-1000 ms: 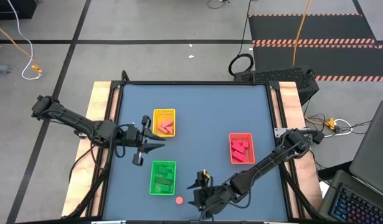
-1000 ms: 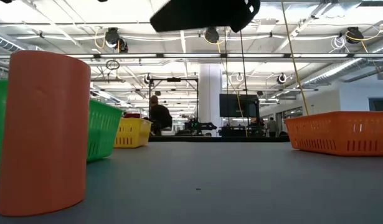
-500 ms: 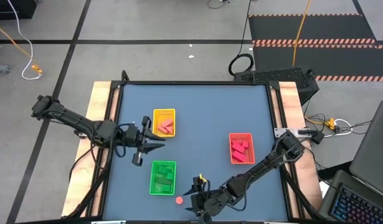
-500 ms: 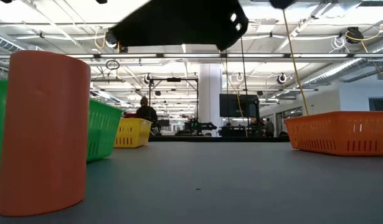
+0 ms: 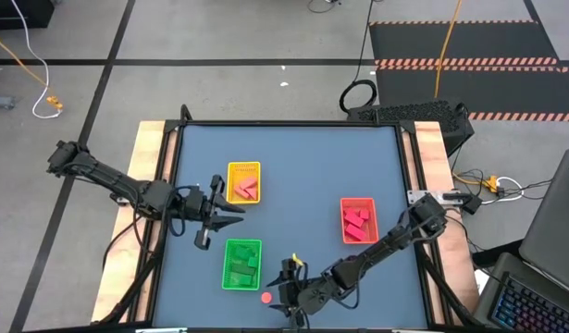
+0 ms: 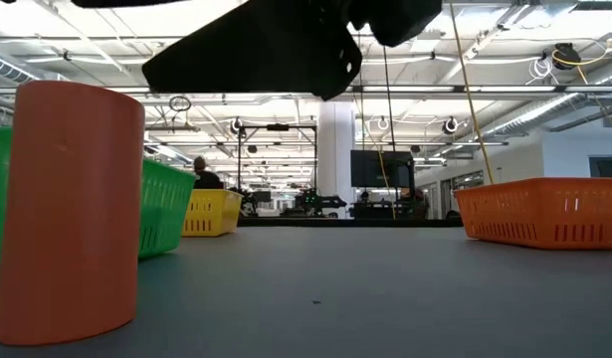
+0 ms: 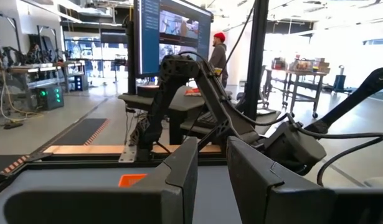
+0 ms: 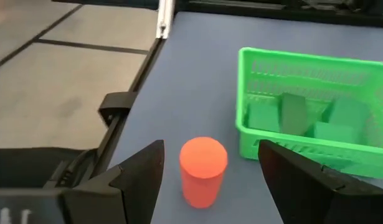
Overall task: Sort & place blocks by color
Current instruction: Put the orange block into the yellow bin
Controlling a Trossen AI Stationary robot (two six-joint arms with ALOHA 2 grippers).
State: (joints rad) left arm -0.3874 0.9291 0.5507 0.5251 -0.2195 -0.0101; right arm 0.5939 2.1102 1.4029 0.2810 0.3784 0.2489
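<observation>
the last loose block, a salmon-pink round block (image 8: 202, 169), stands upright at the lower middle of the high view, just below the green tray (image 5: 241, 263). the right gripper (image 8: 211, 177) hangs beside it, fingers spread wide, likely lining up a grasp. the left gripper (image 5: 230, 212) waits left of the yellow tray (image 5: 244, 181), fingers apart and empty.

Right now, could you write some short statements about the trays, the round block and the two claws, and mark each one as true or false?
1. The round salmon block stands on the table, outside every tray. True.
2. The right claw is shut on this block. False: it is open, not yet gripping the block.
3. The green tray holds green blocks. True.
4. The red tray is empty. False: it holds red blocks.
5. The left claw is beside the yellow tray. True.
</observation>
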